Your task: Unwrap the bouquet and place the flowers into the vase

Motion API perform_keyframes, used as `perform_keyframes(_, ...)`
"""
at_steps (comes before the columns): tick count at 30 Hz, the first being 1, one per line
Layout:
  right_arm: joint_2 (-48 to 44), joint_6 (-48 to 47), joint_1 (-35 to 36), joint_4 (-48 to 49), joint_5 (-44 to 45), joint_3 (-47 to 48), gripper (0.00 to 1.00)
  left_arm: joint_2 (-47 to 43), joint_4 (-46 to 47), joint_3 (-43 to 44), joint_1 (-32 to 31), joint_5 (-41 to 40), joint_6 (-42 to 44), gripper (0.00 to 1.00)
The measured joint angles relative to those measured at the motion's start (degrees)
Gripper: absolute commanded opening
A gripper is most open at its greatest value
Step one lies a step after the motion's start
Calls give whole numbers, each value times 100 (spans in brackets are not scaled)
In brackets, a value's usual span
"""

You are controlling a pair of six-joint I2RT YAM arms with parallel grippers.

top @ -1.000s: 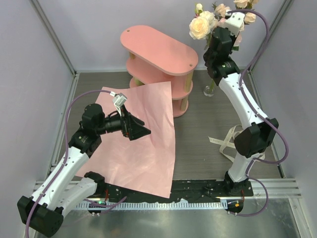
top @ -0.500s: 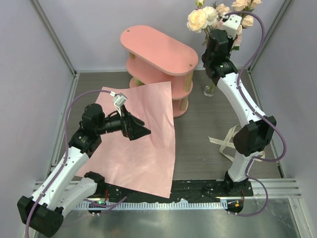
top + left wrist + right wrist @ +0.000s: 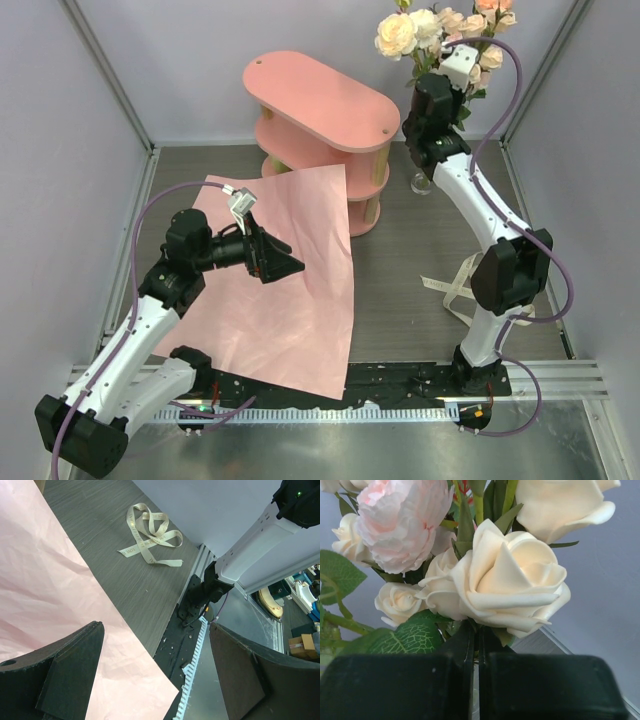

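Grey surface (image 3: 410,280), right end effector (image 3: 476,672) clamped on flowers (image 3: 510,580), left end effector (image 3: 285,266) apart; risk of stems tipping narrow vase (image 3: 423,182).

I see a dark grey wood-grain table (image 3: 400,290) carrying a flat sheet of pale pink paper (image 3: 290,300) at left, a pink three-tier oval shelf (image 3: 320,100) at the back, a small clear glass vase (image 3: 423,183) near it, and a loose cream ribbon (image 3: 131,551) at right.

We lose the flowers (image 3: 398,35) at the top edge of the overhead view, and the right arm (image 3: 480,205) hides their stems. Of the vase (image 3: 422,183), near the far right corner of the table (image 3: 400,270), we see only a sliver; the arm also covers part of the ribbon (image 3: 438,286).
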Motion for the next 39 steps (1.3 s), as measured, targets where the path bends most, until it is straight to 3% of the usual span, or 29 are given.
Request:
perform_keyframes(22, 31, 146, 0, 446, 61, -852, 2, 20, 0, 0, 0, 0, 0, 91)
perform_keyframes(26, 37, 173, 0, 459, 63, -938, 9, 20, 0, 0, 0, 0, 0, 90)
perform_keyframes(36, 28, 332, 0, 326, -57, -1049, 44, 20, 0, 0, 0, 0, 0, 91)
perform_keyframes(39, 17, 369, 0, 111, -168, -1139, 48, 20, 0, 0, 0, 0, 0, 91)
